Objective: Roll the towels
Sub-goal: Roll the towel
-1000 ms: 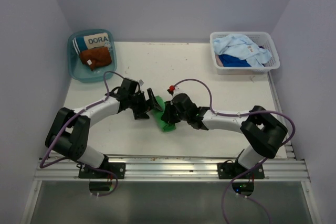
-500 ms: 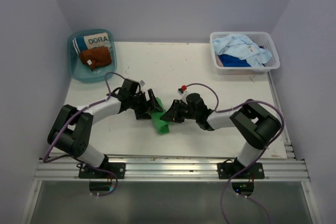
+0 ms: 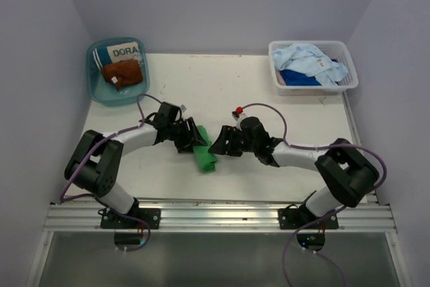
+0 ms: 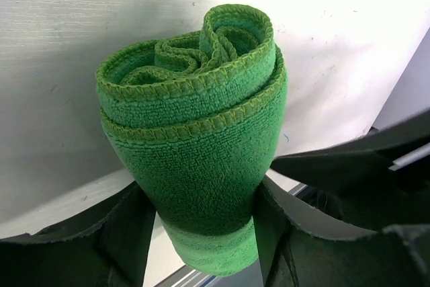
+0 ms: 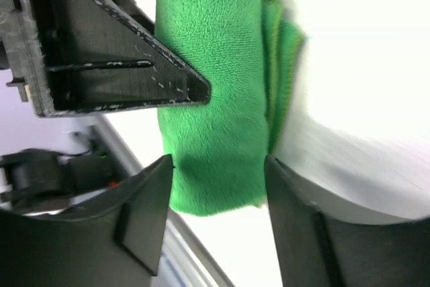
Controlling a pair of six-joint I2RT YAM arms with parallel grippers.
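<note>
**Green roll between both hands, mid-counter**

The green towel (image 3: pixel 203 156) lies rolled up on the counter (image 3: pixel 269 105), near the middle and a little toward the near edge. The roll runs from far-left to near-right. In the left wrist view its end shows a tight spiral of stitched edges.

The left hand (image 3: pixel 193 139) reaches in from the left, with its two fingers pressed against opposite sides of the roll. The cloth looks narrower where they pinch it, so this hand is holding the towel.

The right hand (image 3: pixel 218 144) comes in from the right and meets the same roll. Its jaws stand moderately wide just to the right of the roll. The cloth lies beyond their tips, not in the gap between them.

Far left, a teal basin (image 3: pixel 96 92) holds a rust-brown towel (image 3: pixel 122 73) and a white-and-teal item (image 3: pixel 125 52) printed "DORA". Far right, a white basket (image 3: pixel 277 80) holds a crumpled light blue towel (image 3: pixel 309 58) on top of a dark blue towel (image 3: pixel 299 77). Both containers are well apart from the hands.
</note>
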